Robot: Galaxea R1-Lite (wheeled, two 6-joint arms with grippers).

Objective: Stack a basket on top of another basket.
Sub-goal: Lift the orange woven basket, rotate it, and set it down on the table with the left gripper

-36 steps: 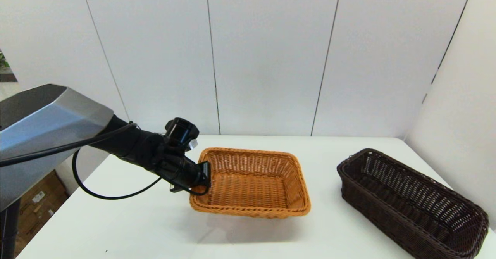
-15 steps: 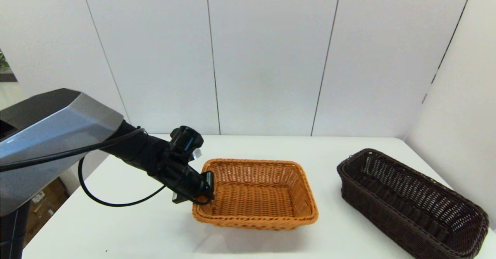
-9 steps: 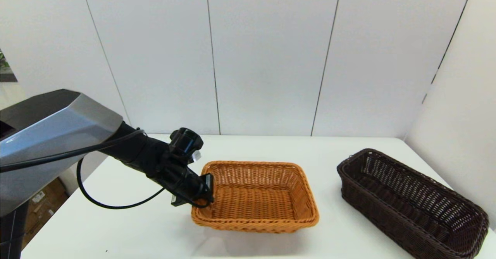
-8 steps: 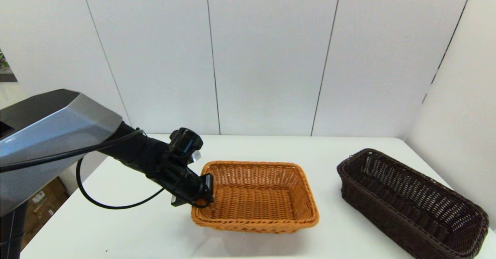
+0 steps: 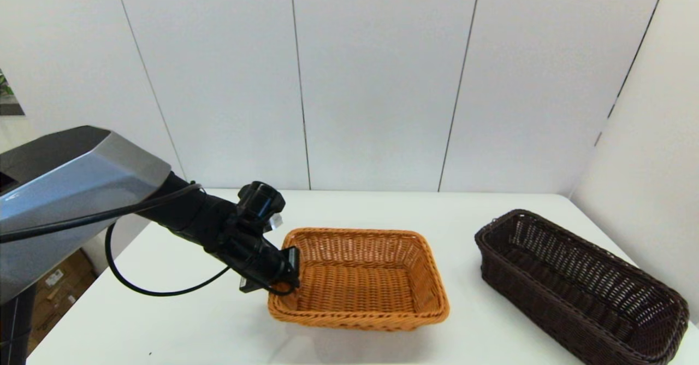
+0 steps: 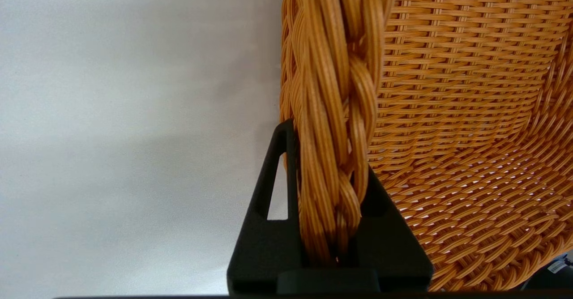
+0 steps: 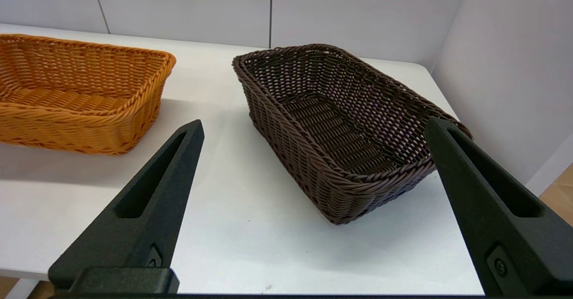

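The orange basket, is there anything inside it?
Nothing shows inside the orange basket: only its woven floor. The left gripper is shut on its rim, and that arm hides a corner. The dark basket sits apart.

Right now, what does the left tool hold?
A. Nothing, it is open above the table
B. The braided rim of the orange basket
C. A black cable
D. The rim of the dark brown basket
B: in the left wrist view the left tool is shut on the braided rim of the orange basket.
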